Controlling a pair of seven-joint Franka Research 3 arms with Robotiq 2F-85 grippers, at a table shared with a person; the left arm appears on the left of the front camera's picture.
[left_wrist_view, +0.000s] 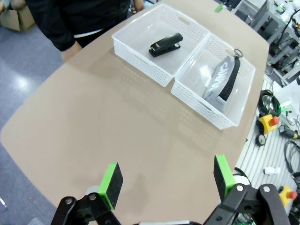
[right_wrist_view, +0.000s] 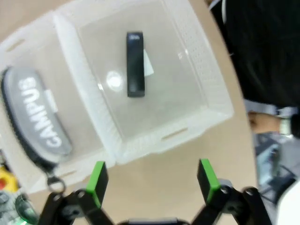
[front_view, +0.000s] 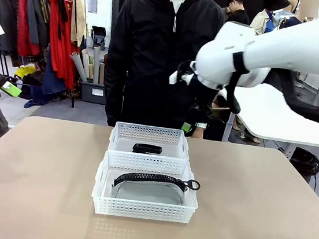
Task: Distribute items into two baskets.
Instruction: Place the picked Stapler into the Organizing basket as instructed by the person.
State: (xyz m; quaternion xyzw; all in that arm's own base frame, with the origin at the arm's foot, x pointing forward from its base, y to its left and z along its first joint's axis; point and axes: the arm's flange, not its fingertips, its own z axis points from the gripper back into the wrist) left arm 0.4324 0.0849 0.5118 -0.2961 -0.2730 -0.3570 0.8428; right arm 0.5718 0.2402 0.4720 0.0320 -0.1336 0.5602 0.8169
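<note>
Small black stapler (front_view: 147, 148) lying in far white perforated plastic basket (front_view: 124, 133); flat grey zippered fabric pouch (front_view: 150, 187) resting in near matching basket (front_view: 103, 187). Left gripper (left_wrist_view: 167, 180) and right gripper (right_wrist_view: 152, 180) both hovering with fingers spread apart, empty.

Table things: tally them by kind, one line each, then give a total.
White baskets: 2, the far basket and the near basket, side by side.
Black stapler: 1, in the far one.
Grey pouch: 1, in the near one.
Total: 4
</note>
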